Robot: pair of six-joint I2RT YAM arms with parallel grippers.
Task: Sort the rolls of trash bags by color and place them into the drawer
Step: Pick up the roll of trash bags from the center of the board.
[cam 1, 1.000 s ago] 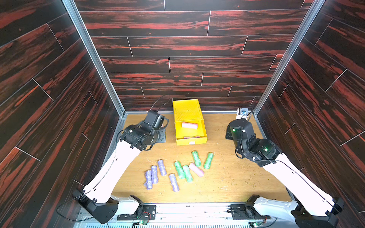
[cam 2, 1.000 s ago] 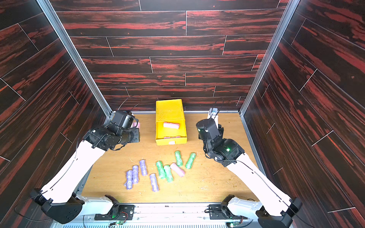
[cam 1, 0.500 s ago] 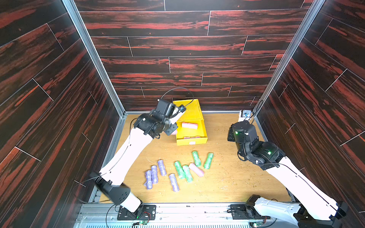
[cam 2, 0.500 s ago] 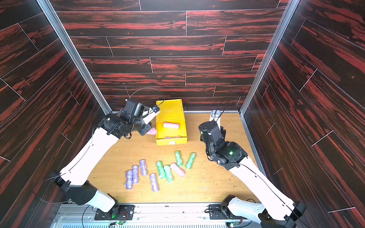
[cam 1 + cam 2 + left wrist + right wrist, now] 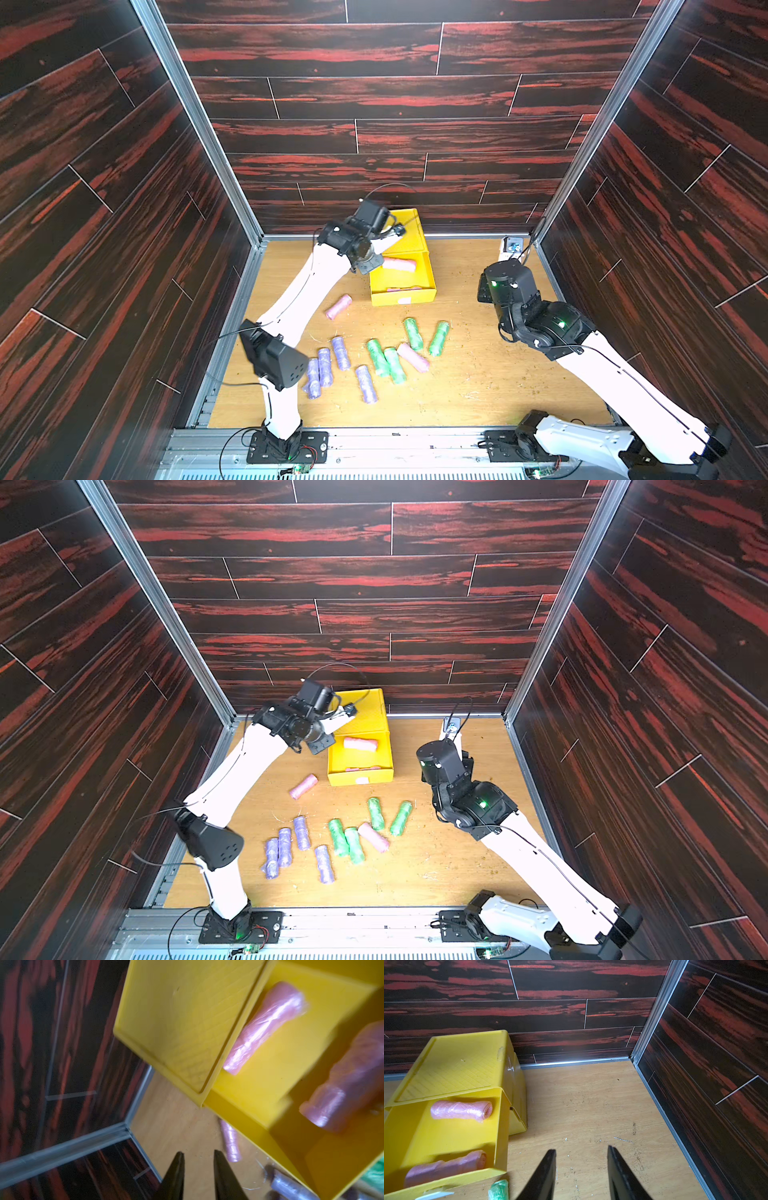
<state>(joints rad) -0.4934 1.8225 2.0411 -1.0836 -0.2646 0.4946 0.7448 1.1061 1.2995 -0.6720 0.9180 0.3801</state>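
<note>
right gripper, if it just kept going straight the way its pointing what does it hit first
Probably the wooden table, short of the back wall, though depth is hard to judge. The right gripper points past the drawer, not at it.

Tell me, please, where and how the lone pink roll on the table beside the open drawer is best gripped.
Grip the pink roll at mid-length, coming straight down with the jaws across its long axis. It lies flat and slanted, apart from the drawer and the other rolls, so both long sides look free.
</note>
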